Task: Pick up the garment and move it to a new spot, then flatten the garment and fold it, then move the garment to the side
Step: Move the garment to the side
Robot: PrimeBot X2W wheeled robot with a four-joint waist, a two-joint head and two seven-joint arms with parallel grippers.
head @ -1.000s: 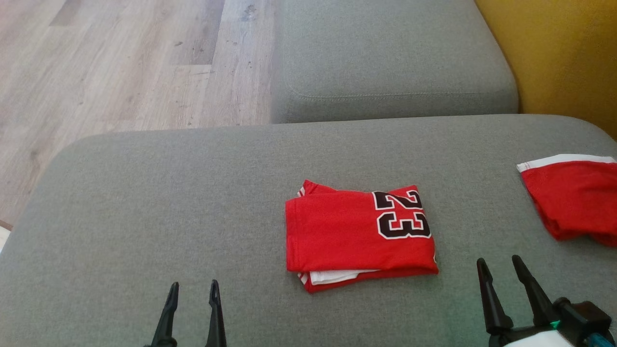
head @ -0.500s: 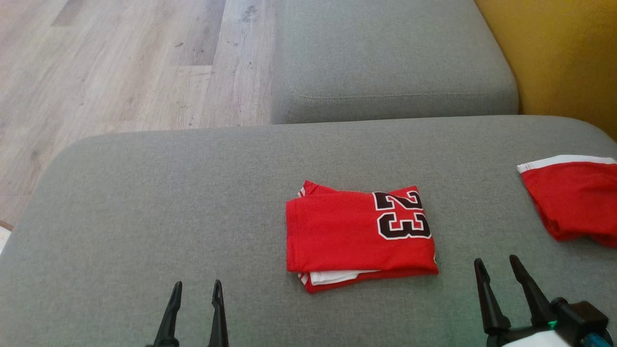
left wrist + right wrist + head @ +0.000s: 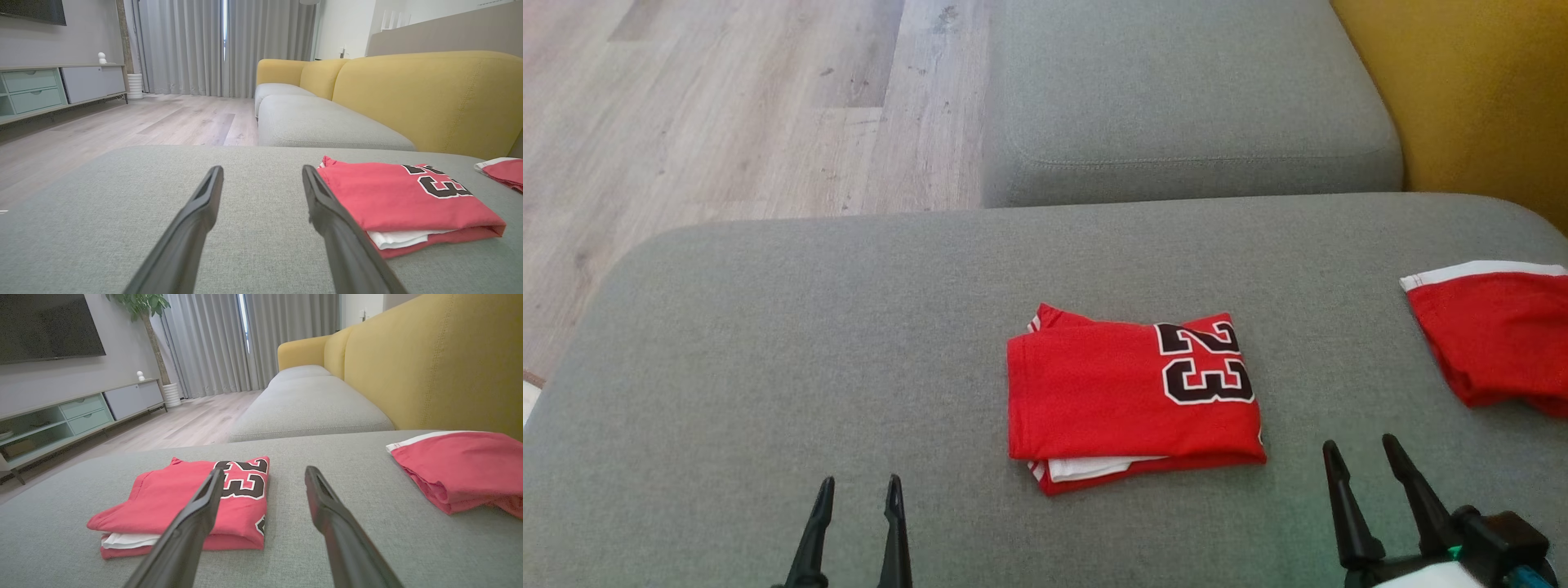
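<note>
1. Now the folded garment [image 3: 1111, 400] lies in the middle of the cushion [image 3: 809, 343], ahead of and between both pincers, its long axis running left to right.
2. The right pincer [image 3: 1359, 443] is nearer, by its right corner; the left pincer [image 3: 860, 482] is farther off.
3. Both are spread and empty.
4. Count: two red garments, the second garment [image 3: 1494, 335] at the cushion's right edge; two pincers.

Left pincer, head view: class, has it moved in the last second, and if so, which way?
Yes, slightly. The left pincer has edged right, toward the jersey, which lies unmoved on the cushion.
</note>
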